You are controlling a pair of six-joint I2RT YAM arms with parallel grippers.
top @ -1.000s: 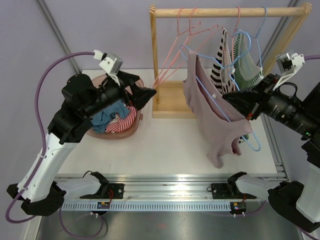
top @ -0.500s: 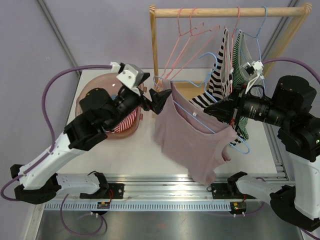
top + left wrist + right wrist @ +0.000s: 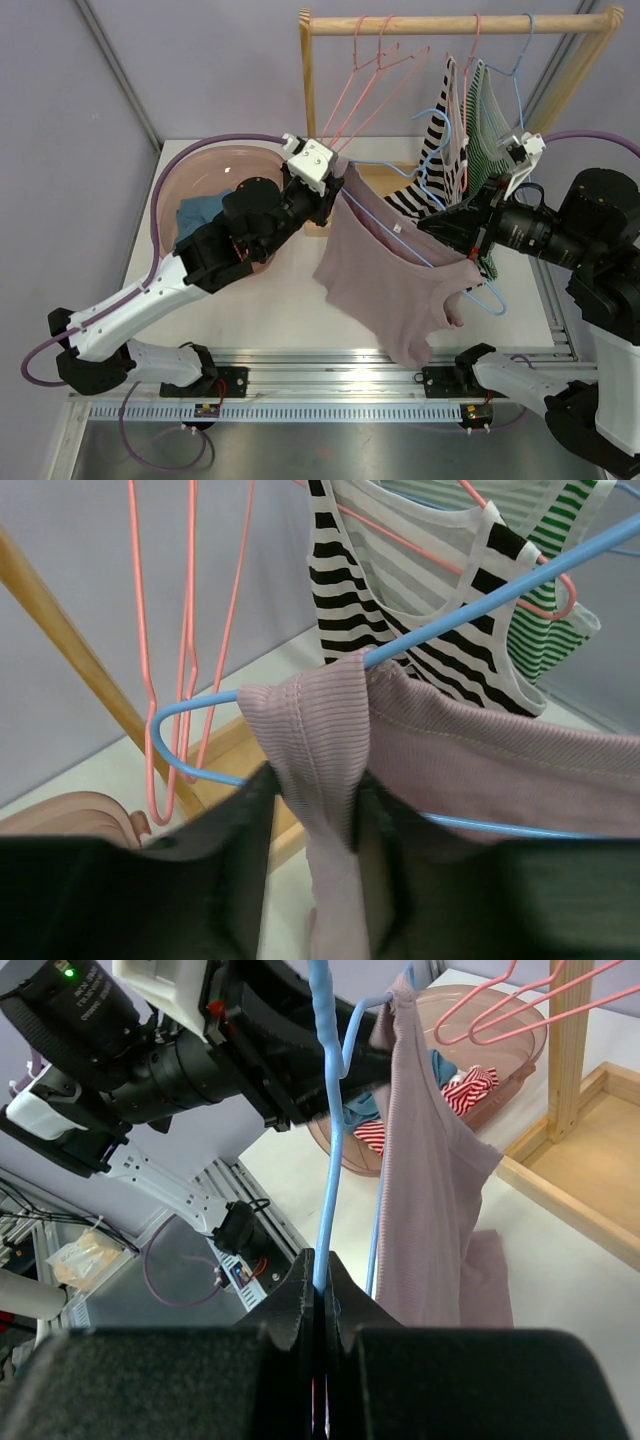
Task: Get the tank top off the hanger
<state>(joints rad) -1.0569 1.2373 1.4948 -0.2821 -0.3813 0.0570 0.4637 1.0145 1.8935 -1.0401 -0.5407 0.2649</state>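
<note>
1. The mauve tank top (image 3: 385, 270) hangs on a blue hanger (image 3: 480, 605) above the bench (image 3: 270, 310), just near of the wooden rack (image 3: 450, 22).
2. The right gripper (image 3: 320, 1270) is pinched tight on the hanger's wire, carrying it.
3. The left gripper (image 3: 315, 815) sits narrow around the left shoulder strap (image 3: 310, 720), with fabric pressed between its fingers beside the hanger's curved end.
4. The ribbed fabric looks light, soft and stretchy, so it will likely drape and bunch.
5. The strap seems the best hold: draw it leftward past the hanger's tip. The thin wire may twist.
</note>
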